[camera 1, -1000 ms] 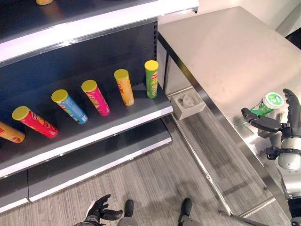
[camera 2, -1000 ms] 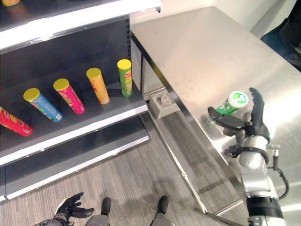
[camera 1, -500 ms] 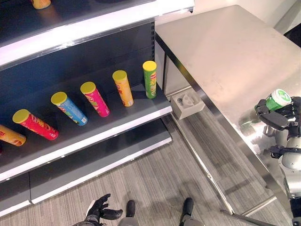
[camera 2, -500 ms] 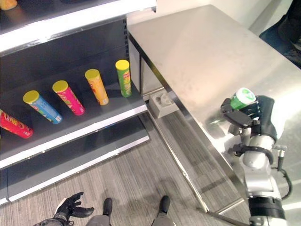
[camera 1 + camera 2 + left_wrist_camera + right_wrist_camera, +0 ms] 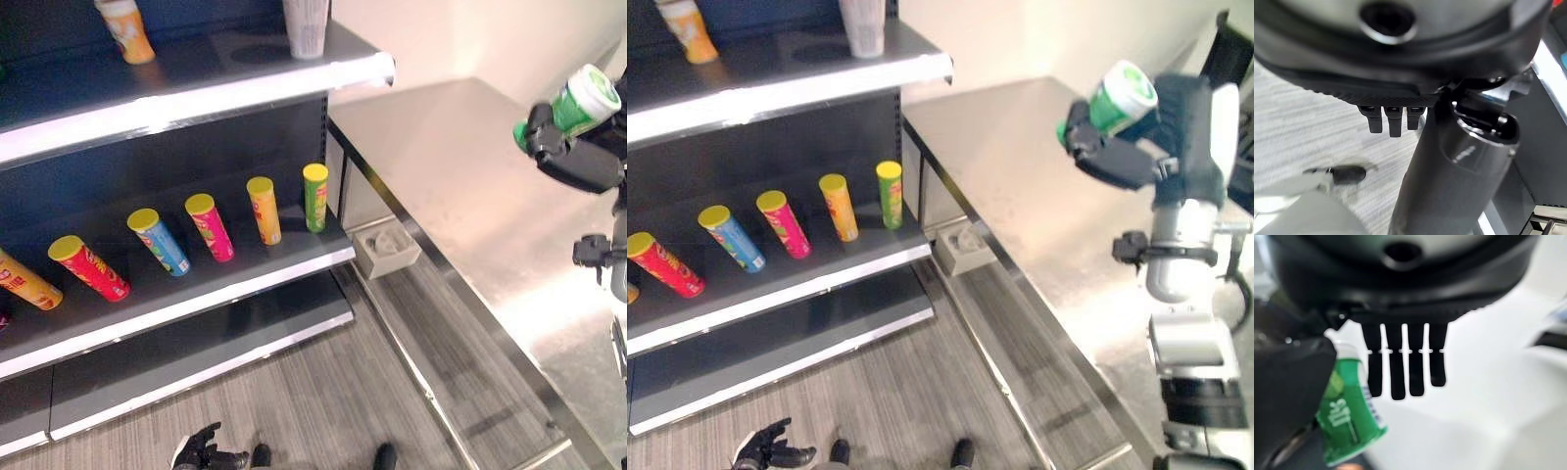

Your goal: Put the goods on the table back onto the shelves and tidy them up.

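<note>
Green with a white lid, the can (image 5: 1115,99) sits at upper right, raised above the steel surface (image 5: 1038,186), the right hand (image 5: 1161,137) with fingers curled round it, while coloured tubes (image 5: 261,210) line the shelf (image 5: 225,284) at left.

Shop setting — mock retail aisle. Dark display shelving (image 5: 196,284) with lit white front edges (image 5: 196,93), tiers one above another. Middle shelf carries row of crisp tubes (image 5: 211,227) in different colours, all with yellow lids, spaced apart and standing upright. Top shelf holds orange tube (image 5: 125,29) and pale cup (image 5: 306,24). Beside shelving — long stainless steel table (image 5: 460,186). Grey wood-look plank floor (image 5: 323,401); small grey box (image 5: 387,247) on floor under table edge.
</note>
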You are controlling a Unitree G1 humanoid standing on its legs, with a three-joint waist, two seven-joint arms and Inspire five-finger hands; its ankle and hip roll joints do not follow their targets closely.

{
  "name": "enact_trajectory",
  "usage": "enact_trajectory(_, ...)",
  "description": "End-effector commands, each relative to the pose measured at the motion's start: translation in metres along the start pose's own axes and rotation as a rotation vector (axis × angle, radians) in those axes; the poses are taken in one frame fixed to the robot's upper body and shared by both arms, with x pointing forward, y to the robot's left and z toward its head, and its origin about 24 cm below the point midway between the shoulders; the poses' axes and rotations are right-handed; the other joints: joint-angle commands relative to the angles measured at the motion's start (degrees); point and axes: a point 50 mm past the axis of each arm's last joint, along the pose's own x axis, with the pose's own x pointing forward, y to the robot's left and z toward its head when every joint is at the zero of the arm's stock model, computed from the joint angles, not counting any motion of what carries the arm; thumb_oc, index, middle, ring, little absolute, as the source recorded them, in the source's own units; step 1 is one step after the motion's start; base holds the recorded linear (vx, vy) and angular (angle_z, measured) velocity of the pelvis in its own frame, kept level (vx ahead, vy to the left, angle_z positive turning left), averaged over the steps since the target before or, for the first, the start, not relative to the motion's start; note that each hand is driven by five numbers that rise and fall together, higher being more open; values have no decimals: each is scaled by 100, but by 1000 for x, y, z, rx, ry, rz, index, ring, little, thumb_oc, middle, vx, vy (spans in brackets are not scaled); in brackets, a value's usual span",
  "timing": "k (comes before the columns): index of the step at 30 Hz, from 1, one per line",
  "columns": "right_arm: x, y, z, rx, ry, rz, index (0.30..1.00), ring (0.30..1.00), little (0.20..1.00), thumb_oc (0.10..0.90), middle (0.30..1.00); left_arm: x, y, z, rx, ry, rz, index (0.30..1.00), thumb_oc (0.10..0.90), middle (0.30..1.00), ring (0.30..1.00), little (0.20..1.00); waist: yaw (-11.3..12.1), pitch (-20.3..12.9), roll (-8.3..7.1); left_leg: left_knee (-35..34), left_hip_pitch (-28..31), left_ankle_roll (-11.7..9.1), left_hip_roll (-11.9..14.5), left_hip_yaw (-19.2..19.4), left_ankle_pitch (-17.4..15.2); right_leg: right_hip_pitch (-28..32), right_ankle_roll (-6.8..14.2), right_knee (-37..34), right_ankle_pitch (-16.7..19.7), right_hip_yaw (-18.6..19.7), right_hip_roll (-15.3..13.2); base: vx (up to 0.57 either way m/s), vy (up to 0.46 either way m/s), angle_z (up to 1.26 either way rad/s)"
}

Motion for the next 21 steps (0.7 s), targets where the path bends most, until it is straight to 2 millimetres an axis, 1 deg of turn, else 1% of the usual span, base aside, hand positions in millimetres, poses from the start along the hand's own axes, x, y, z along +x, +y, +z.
enact_trajectory(1,21,-31,52,166,-286,-88,300,300,300,400,300,6,24,30,86,-94,25,900,800,900,900,900,164,-61,-372,56,-129,-334,182,327,-23,142,88,69,-827,-296,-72,-163,-117,63)
enact_trajectory(2,23,-36,57,195,-307,-103,300,300,300,400,300,8,22,33,92,-97,24,900,800,900,900,900,129,-13,-411,162,-352,-313,227,615,123,185,103,59,-834,-504,-127,-123,-16,155)
enact_trajectory(4,30,-36,65,222,-330,-95,300,300,300,400,300,8,20,35,107,-102,11,900,800,900,900,900,120,15,-432,325,-521,-174,403,1505,242,249,139,93,-800,-855,-251,-73,81,226)
enact_trajectory(5,34,-36,68,219,-335,-79,300,300,300,400,300,9,20,34,131,-92,5,900,800,900,900,900,88,-59,-394,209,-406,-226,494,1709,195,359,213,92,-839,-914,-284,48,252,149)
enact_trajectory(6,36,-31,70,257,-336,-51,300,300,300,400,300,9,19,28,161,-69,6,900,800,900,900,900,112,-118,-336,107,-329,-188,400,1679,141,391,298,114,-730,-955,-395,127,390,83)
enact_trajectory(8,41,-25,72,305,-336,-11,300,300,300,400,300,10,25,28,198,-63,29,900,800,900,900,900,204,-229,-372,90,-337,2,-19,1577,-70,368,464,383,-598,-1033,-929,113,553,65)
enact_trajectory(9,44,-21,71,313,-323,7,300,300,300,400,300,10,31,28,214,-60,48,900,800,900,900,900,269,-250,-401,97,-326,122,-268,1521,-208,298,538,645,-535,-1031,-1202,136,713,47)
enact_trajectory(10,50,-15,70,298,-306,33,300,300,300,400,300,9,41,29,219,-62,81,900,800,900,900,900,294,-165,-441,132,-221,435,-709,1497,-465,-28,712,1561,-188,-757,-1785,81,628,43)
enact_trajectory(11,53,-13,73,290,-311,45,300,300,300,400,300,9,43,30,215,-63,88,900,800,900,900,900,301,-101,-446,121,-153,520,-827,1527,-505,-180,758,1918,78,-676,-1992,51,497,29)
enact_trajectory(12,56,-12,73,284,-308,57,300,300,300,400,300,8,46,30,216,-65,94,900,800,900,900,900,290,-37,-432,99,-103,578,-880,1523,-518,-314,758,2207,220,-592,-2092,2,215,16)
enact_trajectory(13,57,-13,72,278,-297,58,300,300,300,400,300,8,50,30,228,-64,102,900,800,900,900,900,283,-13,-414,78,-73,589,-887,1513,-539,-369,756,2318,150,-547,-2095,-13,139,5)
enact_trajectory(14,61,-14,67,245,-268,70,300,300,300,400,300,8,53,37,228,-87,109,900,800,900,900,900,235,47,-453,66,-120,613,-942,1455,-447,-517,632,2136,45,-322,-1892,-6,51,12)
enact_trajectory(15,63,-15,66,236,-257,76,300,300,300,400,300,9,53,43,212,-104,109,900,800,900,900,900,199,73,-448,70,-146,582,-930,1363,-432,-586,588,1865,-168,-108,-1658,16,-27,10)
enact_trajectory(16,66,-17,64,218,-242,75,300,300,300,400,300,9,53,46,194,-114,108,900,800,900,900,900,173,87,-466,91,-170,540,-920,1282,-428,-623,573,1480,-277,98,-1435,54,-89,33)
enact_trajectory(17,69,-22,58,195,-222,41,300,300,300,400,300,10,55,46,199,-108,113,900,800,900,900,900,154,121,-496,154,-208,512,-904,1263,-452,-601,539,1143,-340,251,-1247,56,-151,42)
enact_trajectory(18,72,-20,59,166,-205,73,300,300,300,400,300,8,56,47,184,-120,112,900,800,900,900,900,179,97,-618,301,-317,476,-923,1058,-483,-434,557,769,-418,459,-1058,101,-191,64)
enact_trajectory(19,72,-21,55,169,-189,57,300,300,300,400,300,9,53,47,159,-121,106,900,800,900,900,900,162,-5,-652,278,-360,441,-888,960,-436,-404,550,673,-333,480,-971,131,-191,70)
enact_trajectory(21,70,-24,54,153,-190,42,300,300,300,400,300,9,48,45,150,-115,92,900,800,900,900,900,133,-109,-673,248,-369,406,-839,887,-420,-318,528,583,-347,445,-904,135,-124,60)
